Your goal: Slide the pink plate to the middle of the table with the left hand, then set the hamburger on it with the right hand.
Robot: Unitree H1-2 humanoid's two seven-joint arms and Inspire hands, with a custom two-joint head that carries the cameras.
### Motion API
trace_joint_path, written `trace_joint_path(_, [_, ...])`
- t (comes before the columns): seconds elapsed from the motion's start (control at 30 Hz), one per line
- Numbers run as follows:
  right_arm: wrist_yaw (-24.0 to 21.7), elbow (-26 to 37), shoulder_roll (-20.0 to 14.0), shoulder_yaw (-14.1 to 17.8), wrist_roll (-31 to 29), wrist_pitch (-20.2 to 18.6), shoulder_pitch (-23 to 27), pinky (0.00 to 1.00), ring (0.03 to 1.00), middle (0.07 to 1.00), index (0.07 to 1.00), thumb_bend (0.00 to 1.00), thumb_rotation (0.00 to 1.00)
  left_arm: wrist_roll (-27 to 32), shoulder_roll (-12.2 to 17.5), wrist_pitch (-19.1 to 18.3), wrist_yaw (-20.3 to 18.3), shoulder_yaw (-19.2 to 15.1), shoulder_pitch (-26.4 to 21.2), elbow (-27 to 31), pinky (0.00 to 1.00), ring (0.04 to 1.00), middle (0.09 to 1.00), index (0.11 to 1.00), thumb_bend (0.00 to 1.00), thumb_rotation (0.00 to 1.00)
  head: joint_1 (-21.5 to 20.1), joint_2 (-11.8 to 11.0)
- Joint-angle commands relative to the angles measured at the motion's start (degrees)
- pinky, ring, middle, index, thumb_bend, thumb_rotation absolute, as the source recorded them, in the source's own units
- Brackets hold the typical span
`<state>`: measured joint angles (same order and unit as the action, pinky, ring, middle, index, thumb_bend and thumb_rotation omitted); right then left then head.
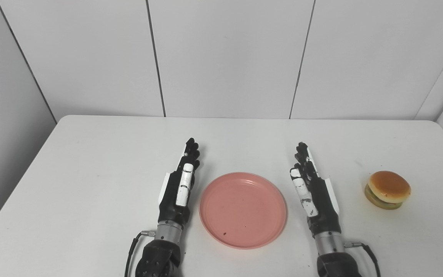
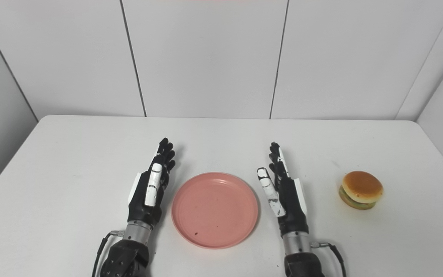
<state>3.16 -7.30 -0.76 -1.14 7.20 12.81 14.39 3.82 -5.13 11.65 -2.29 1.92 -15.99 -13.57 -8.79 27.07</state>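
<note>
Centrally, pink plate [image 1: 243, 209] between left hand [image 1: 179, 188] and right hand [image 1: 313, 192], both outstretched, empty; hamburger [image 1: 388, 189] unobstructed, far right.

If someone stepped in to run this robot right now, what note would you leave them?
Left hand: open, holding nothing, just left of the plate.
Right hand: open, holding nothing, just right of the plate.
Plate: near the middle of the table, between the hands, nothing on it.
Hamburger: on the table, right of the right hand, untouched.
Done: plate looks placed.
Left: right hand picks up the hamburger and sets it on the plate.
</note>
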Motion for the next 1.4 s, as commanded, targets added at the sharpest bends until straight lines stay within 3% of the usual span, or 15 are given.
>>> trace_joint_path(0.0, [1.6,5.3,-1.4,0.4,4.3,0.8,1.5,0.92,0.955,0.967,0.963,0.60,0.87,0.2,-0.1,-0.7,0.1,-0.2,5.0,-3.9,1.00,1.000,1.000,1.000,0.51,1.00,-0.6,0.2])
trace_joint_path(0.13, [0.2,12.9,-6.3,0.9,12.0,-5.7,1.9,0.92,0.949,0.962,0.954,0.60,0.89,0.7,0.4,-2.1,-0.5,-0.3,5.3,-2.9,1.00,1.000,1.000,1.000,0.51,1.00,-1.9,0.3])
trace_joint_path(0.27, [-1.3,16.0,-11.8,2.0,15.3,-8.0,2.6,0.91,0.952,0.964,0.949,0.61,0.83,0.8,0.4,-3.2,-0.5,-0.2,5.4,-2.3,1.00,1.000,1.000,1.000,0.51,1.00,-2.3,0.3])
trace_joint_path(0.4, [-3.1,17.7,-16.1,3.7,16.9,-12.3,3.1,0.90,0.949,0.961,0.947,0.66,0.80,1.2,0.4,-4.5,-0.4,-0.2,5.3,-1.9,1.00,1.000,1.000,1.000,0.51,1.00,-2.7,0.4])
trace_joint_path(0.63, [-5.9,17.8,-22.7,5.0,17.4,-14.4,3.2,0.80,0.891,0.919,0.902,0.65,0.69,1.4,0.9,-4.6,-0.5,-0.6,5.0,-2.5,1.00,1.000,1.000,1.000,0.52,1.00,-5.4,0.5])
trace_joint_path(0.87, [-9.0,16.2,-26.4,4.5,19.5,-18.3,3.8,0.77,0.874,0.911,0.893,0.68,0.62,2.3,1.8,-5.1,-1.5,-0.8,4.8,-2.9,1.00,1.000,1.000,1.000,0.54,1.00,-7.5,0.3])
trace_joint_path(1.1, [-10.9,14.2,-28.6,2.7,24.2,-20.7,5.4,0.73,0.853,0.902,0.894,0.71,0.58,4.0,3.5,-4.4,-3.8,-1.0,4.5,-3.5,1.00,1.000,1.000,1.000,0.54,1.00,-12.2,0.3])
trace_joint_path(1.37, [-12.0,12.6,-31.1,1.2,29.0,-22.9,6.4,0.72,0.842,0.893,0.888,0.74,0.61,5.9,4.7,-3.7,-6.1,-1.6,3.9,-4.4,1.00,1.000,1.000,1.000,0.54,1.00,-13.9,0.2])
